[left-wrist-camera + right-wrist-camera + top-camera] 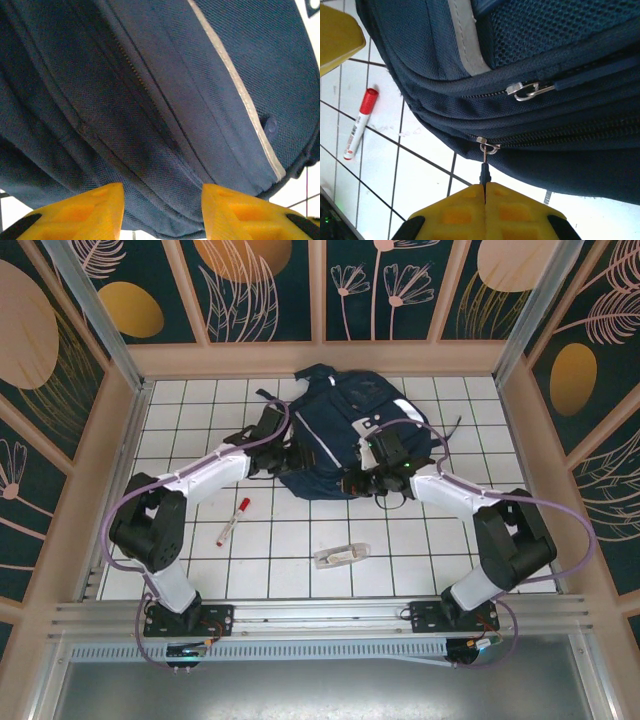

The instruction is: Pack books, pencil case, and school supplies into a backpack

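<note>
**STATUS: RIGHT GRIPPER CLAMPED ON ZIP PULL, LEFT GRIPPER APART AT BACKPACK**

1. Backpack. The navy-blue backpack (335, 420) lay on the white tiled table (280, 575), toward the far wall and roughly centred between the two arms. Both arms reached forward to its near edge.

2. Right gripper. The right gripper (485, 186) was at the near right part of the backpack. Its yellow fingers (460, 212) were pressed together, with the dark zip pull (484, 173) pinched between their tips. The pull hung from the lower zip slider (487, 145). A second slider with a metal loop (527, 91) sat on the zip line above it and was not gripped. A grey reflective stripe (465, 42) ran up the fabric beside that zip.

3. Left gripper. The left gripper (162, 192) was at the near left side of the backpack. Its two yellow fingers (95, 210) stood apart, with a clear gap between them. Blue fabric with a closed zip line lay just beyond the tips. Whether the fingers touched the fabric could not be told.

4. Loose supplies. The red-and-white marker pen (233, 521) lay flat on the tiles, near the left arm and apart from the backpack. The small clear case (340, 555) lay on the tiles between the two arms, nearer their bases and well apart from the backpack.
</note>
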